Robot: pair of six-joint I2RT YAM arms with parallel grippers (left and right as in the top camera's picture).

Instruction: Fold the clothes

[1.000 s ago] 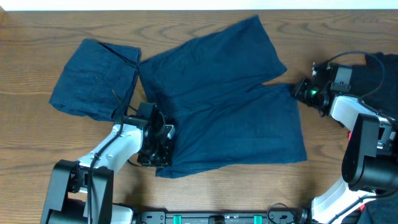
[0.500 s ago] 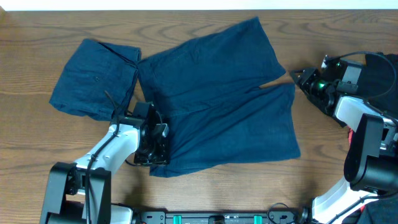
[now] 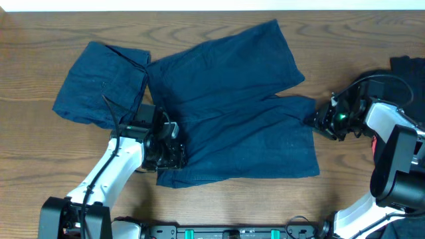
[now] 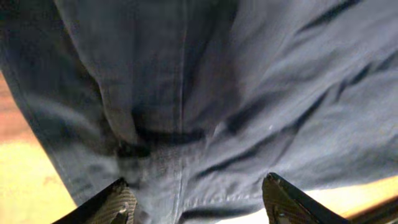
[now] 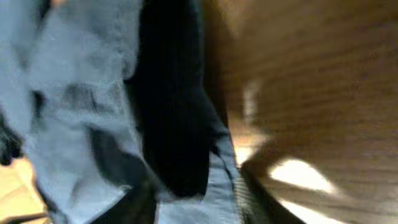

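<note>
You're at the start of the fold on the open shorts (image 3: 232, 113). They lie flat mid-desk, waistband (image 3: 154, 99) on the 9 o'clock side, both legs running out toward 3 o'clock. The far leg (image 3: 255, 53) angles to 1 o'clock and the near leg (image 3: 265, 149) sits at 5 o'clock. A second pair of shorts (image 3: 93, 89) sits bunched at 10 o'clock, just touching the waistband, and looks already dealt with. More dark cloth (image 3: 406, 66) sits at the desk's (image 3: 40, 153) 3 o'clock edge. The left gripper (image 3: 174, 154) is at the 7 o'clock waistband corner. Its wrist view shows both fingertips (image 4: 118, 202) spread wide with fabric lying beyond them, so it's agape with nothing pinched. The right gripper (image 3: 317, 121) is at 3 o'clock on the near leg's hem corner (image 3: 307, 109). Its wrist view is blurred. Cloth does run between the jaws and they look partly closed, but you can't tell whether that's a firm pinch. My read is that this is grasp setup, with no fold made yet. Next, close the left gripper on the waistband corner and confirm the right pinch. Then lift both low and carry the near half over toward 12 o'clock onto the far leg. Watch for a single-layer grab and for dragging the bunched pair at 10 o'clock.
</note>
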